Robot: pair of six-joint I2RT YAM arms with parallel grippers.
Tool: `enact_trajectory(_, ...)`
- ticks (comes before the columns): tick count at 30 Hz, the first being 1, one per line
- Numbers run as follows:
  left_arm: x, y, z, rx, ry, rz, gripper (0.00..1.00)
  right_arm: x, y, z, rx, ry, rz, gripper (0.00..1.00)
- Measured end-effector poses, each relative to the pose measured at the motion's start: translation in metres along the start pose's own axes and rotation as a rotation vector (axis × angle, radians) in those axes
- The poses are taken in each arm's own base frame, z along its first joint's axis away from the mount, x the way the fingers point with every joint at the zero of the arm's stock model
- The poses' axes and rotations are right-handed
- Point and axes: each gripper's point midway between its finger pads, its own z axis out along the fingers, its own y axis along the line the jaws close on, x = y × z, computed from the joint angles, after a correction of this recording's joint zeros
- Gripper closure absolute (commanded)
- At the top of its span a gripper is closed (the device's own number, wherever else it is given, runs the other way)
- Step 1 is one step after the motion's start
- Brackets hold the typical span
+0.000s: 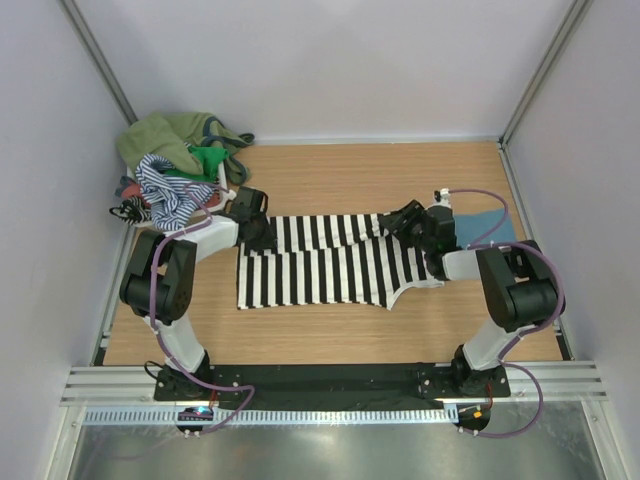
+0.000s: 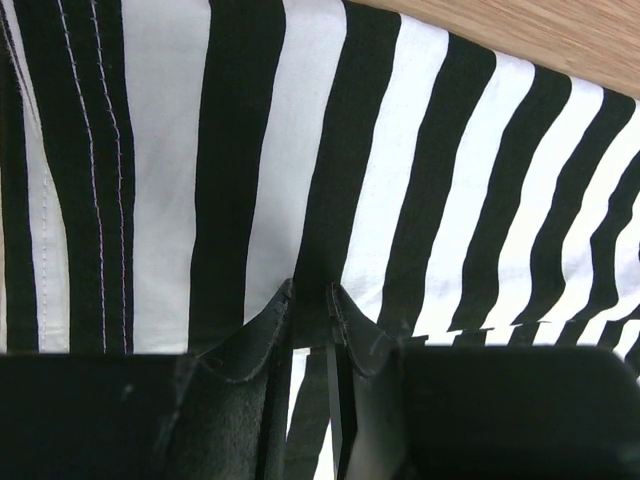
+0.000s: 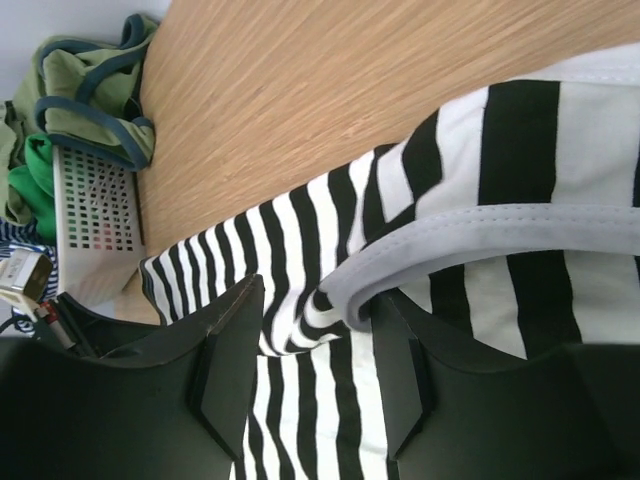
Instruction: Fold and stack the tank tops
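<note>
The black-and-white striped tank top [image 1: 320,262] lies mid-table with its back part folded over toward the front. My left gripper [image 1: 255,228] is at its back left corner. In the left wrist view the fingers [image 2: 280,310] are pinched almost together on the striped cloth [image 2: 300,150]. My right gripper [image 1: 405,222] is at the top's back right part. In the right wrist view it [image 3: 312,300] is open, with a bunched fold and the pale bound edge [image 3: 480,230] of the striped top between the fingers. The teal-blue tank top [image 1: 492,228] lies flat under the right arm. The other tops are heaped [image 1: 180,160] at the back left.
A white perforated basket [image 3: 95,200] stands under the heap in the back left corner. White walls and metal frame posts [image 1: 95,50] close in the table on three sides. A small black object [image 1: 128,210] lies by the left edge.
</note>
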Motion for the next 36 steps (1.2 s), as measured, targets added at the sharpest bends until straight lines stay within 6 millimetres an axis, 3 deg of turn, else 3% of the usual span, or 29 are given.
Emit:
enact_trajectory(4, 0.0, 0.0, 0.0, -0.003, -0.002, 0.002, 0.8, -0.003, 0.005, -0.005, 0.002, -0.003, 0.01, 0.59)
enact_trajectory(5, 0.0, 0.0, 0.0, -0.003, -0.002, 0.002, 0.8, -0.002, 0.003, -0.005, 0.015, 0.004, 0.013, 0.67)
enact_trajectory(7, 0.0, 0.0, 0.0, -0.005, -0.004, 0.003, 0.8, 0.002, -0.002, -0.006, 0.046, 0.021, 0.023, 0.71)
enact_trajectory(12, 0.0, 0.0, 0.0, -0.007, -0.005, 0.004, 0.8, 0.01, -0.014, -0.008, 0.097, 0.051, 0.043, 0.91)
enact_trajectory(18, 0.0, 0.0, 0.0, -0.008, -0.005, 0.004, 0.8, 0.015, -0.025, -0.01, 0.167, 0.081, 0.059, 0.92)
enact_trajectory(25, 0.0, 0.001, 0.0, -0.013, -0.007, 0.005, 0.8, 0.008, -0.041, -0.009, 0.308, 0.085, 0.048, 0.9)
enact_trajectory(32, -0.001, 0.003, 0.0, -0.028, -0.007, 0.02, 0.8, -0.001, -0.055, 0.013, 0.385, 0.094, 0.023, 0.84)
enact_trajectory(36, -0.002, 0.006, -0.001, -0.041, -0.011, 0.027, 0.8, -0.008, -0.054, 0.024, 0.375, 0.091, 0.017, 0.87)
